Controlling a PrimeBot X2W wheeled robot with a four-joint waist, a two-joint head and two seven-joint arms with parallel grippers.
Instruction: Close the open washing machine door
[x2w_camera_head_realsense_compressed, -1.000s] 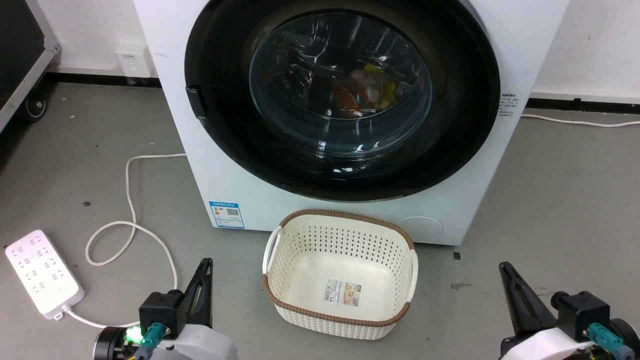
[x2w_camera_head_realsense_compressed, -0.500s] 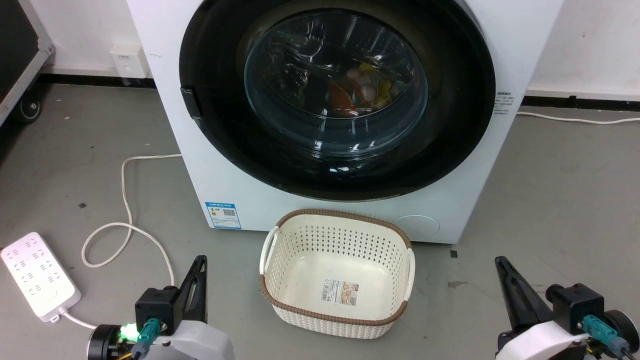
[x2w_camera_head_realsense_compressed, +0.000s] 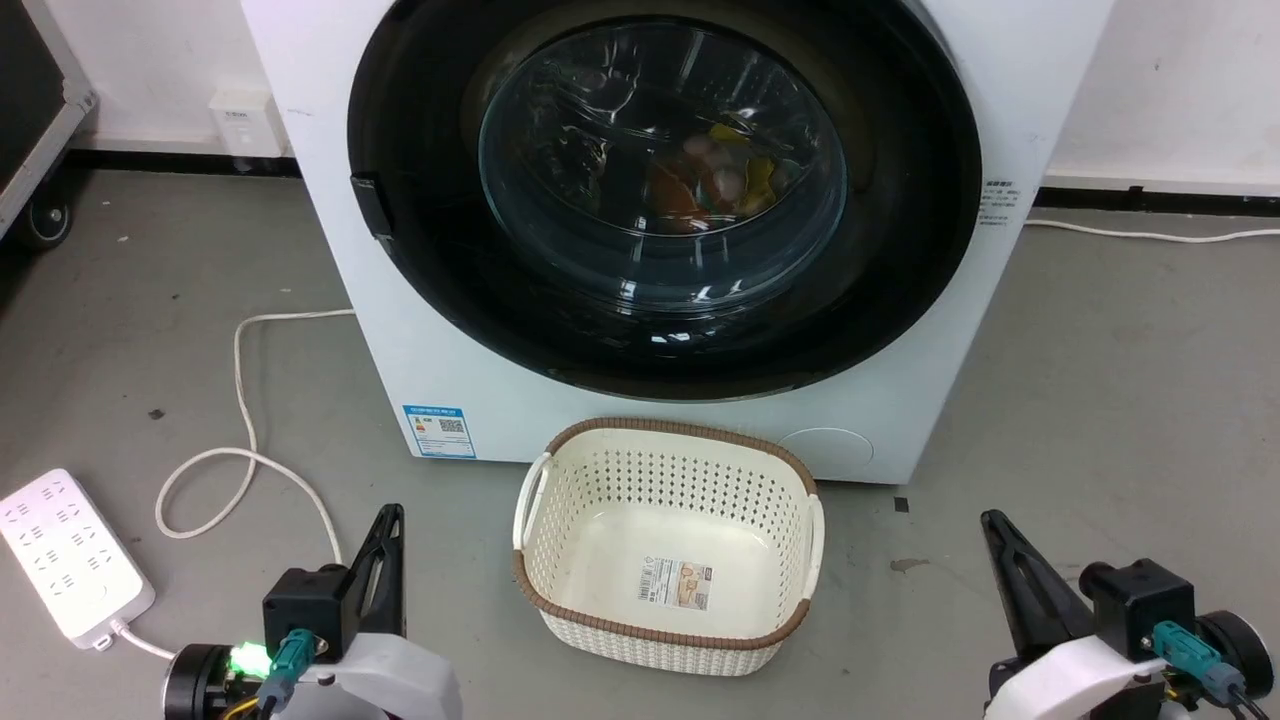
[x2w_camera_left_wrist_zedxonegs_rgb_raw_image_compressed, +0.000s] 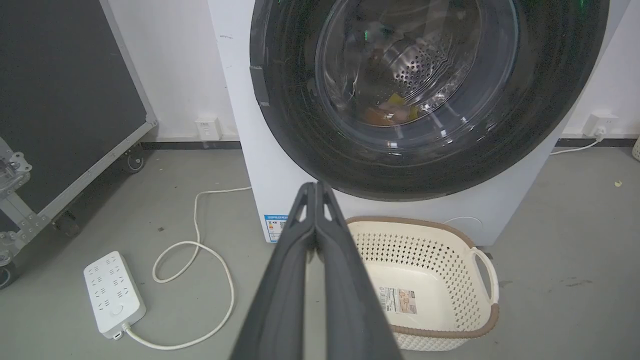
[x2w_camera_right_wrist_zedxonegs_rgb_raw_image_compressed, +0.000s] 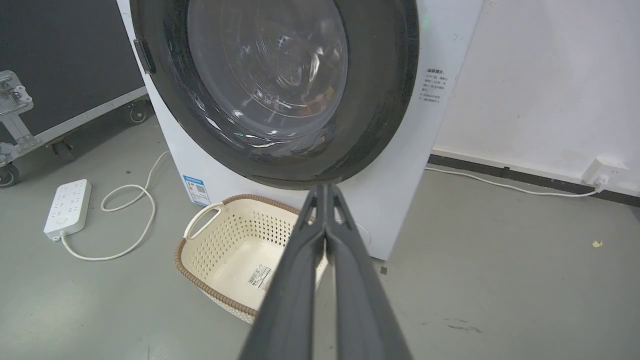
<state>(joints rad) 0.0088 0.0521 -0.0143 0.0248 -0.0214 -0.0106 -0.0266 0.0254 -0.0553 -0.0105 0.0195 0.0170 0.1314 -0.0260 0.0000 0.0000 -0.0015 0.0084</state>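
Two pincers: left pincer (x2w_camera_head_realsense_compressed: 392, 512) low at the head view's left, fingers pressed together, nothing between; right pincer (x2w_camera_head_realsense_compressed: 990, 518) low at the right, likewise pressed together and bare. Between them on the grey floor (x2w_camera_head_realsense_compressed: 1100, 400), one cream perforated basket (x2w_camera_head_realsense_compressed: 660, 428) with a brown rim, holding just one printed sticker (x2w_camera_head_realsense_compressed: 678, 584), too small to read. Just behind the basket, one white washing machine (x2w_camera_head_realsense_compressed: 330, 200) with one washing machine door (x2w_camera_head_realsense_compressed: 900, 200), glossy black, lying flat against the front; latched or not, impossible to tell. Behind the glass, orange and yellow laundry (x2w_camera_head_realsense_compressed: 715, 175). Low on the front, one blue label (x2w_camera_head_realsense_compressed: 438, 430) with a QR code, text unreadable. On the machine's right edge, one small printed label (x2w_camera_head_realsense_compressed: 995, 205), also unreadable. Off to the left, one white power strip (x2w_camera_head_realsense_compressed: 65, 555) and one looping white cord (x2w_camera_head_realsense_compressed: 245, 400).
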